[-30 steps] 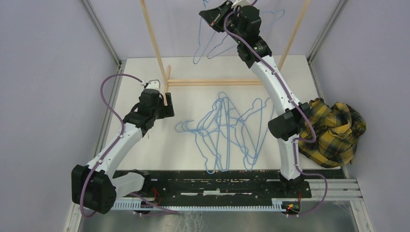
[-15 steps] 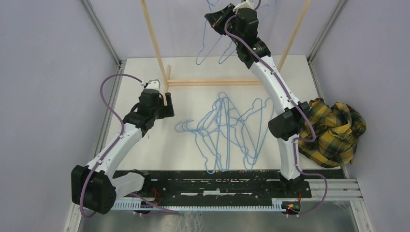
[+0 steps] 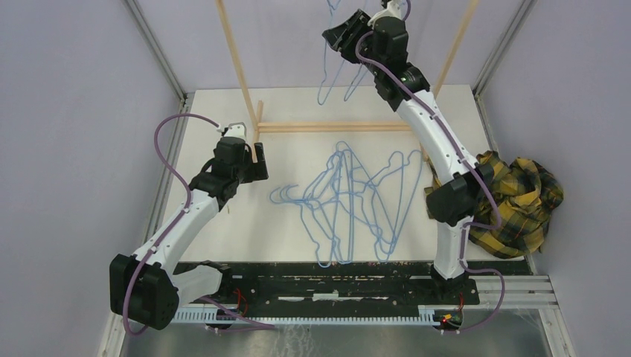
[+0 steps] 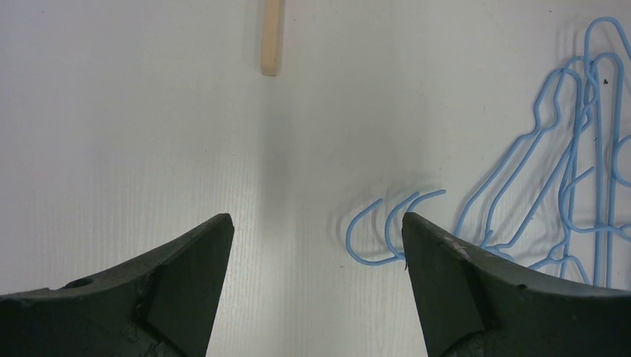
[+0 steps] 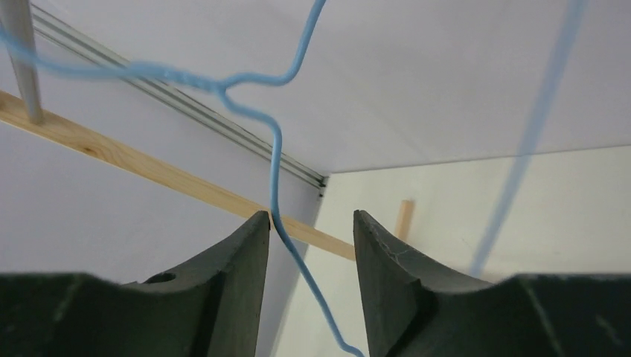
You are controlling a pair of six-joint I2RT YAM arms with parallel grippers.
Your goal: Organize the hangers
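Both sets of jaws: neither is clenched as I read the wrist feeds.
Left gripper (image 4: 314,218): fingers spread wide with nothing between them. It hovers over bare table (image 3: 298,242), and I take it as parked clear of the right arm's work.
Right gripper (image 5: 306,216): fingers part-way apart, the gap plainly wider than a wire.
Raised hanger (image 5: 274,171): its wire threads that gap and lies against one fingertip, so I judge it let go rather than pinched. The twisted neck and hook rise above the fingers, the hook going out of view. It is up high, I think, because the hook is already over a rail that none of my feeds show.
Blue strand (image 5: 532,126): blurred, to the right of the fingers. I cannot tell whether it belongs to the same hanger.
Pile of hangers (image 3: 338,195): flat on the table between the arms, overlapping and tangled, with hooks pointing toward the left gripper.
Wooden rack (image 3: 335,127): base bar across the far table, and the uprights run out of frame.
Plaid cloth (image 3: 513,201): heaped at the right edge, apart from the pile.
Progress: early, since most hangers lie unsorted.
Risk: such a loose hold could let the wire swing or slip.
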